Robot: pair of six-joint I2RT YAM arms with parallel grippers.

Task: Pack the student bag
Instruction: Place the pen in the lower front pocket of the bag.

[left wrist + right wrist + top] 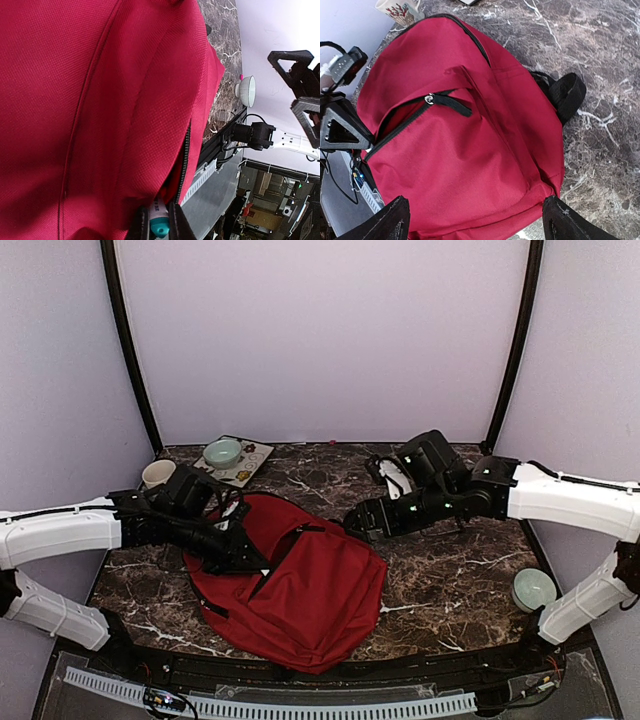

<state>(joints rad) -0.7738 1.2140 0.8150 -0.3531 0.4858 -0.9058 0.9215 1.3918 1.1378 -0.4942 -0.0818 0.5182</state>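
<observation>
**Left arm at the bag's pocket, right arm poised wide**

On the marble table [450, 570], a mug [158, 473] stands near the far left corner. The left arm [70, 530] reaches in low from the left edge, its forearm nearly level. Its wrist tips down so that the left gripper [240, 555] meets the left side of the bag [310, 590]. Its fingers [177, 225] are clenched on a teal-tipped item [160, 227] with a white body, right at the mouth of a partly open zip [185, 155]. The dark-red bag lies flat on the near half of the table, front pocket up, between the two arms. The right arm [570, 495] stretches in from the right edge, forearm sloping down toward the bag's far right side. The right gripper [352, 522] hangs in the air there, pointed at the bag, fingers [395, 220] released and spread wide, grasping nothing. A bowl [533, 588] sits near the right edge, beside that arm's lower link.
</observation>
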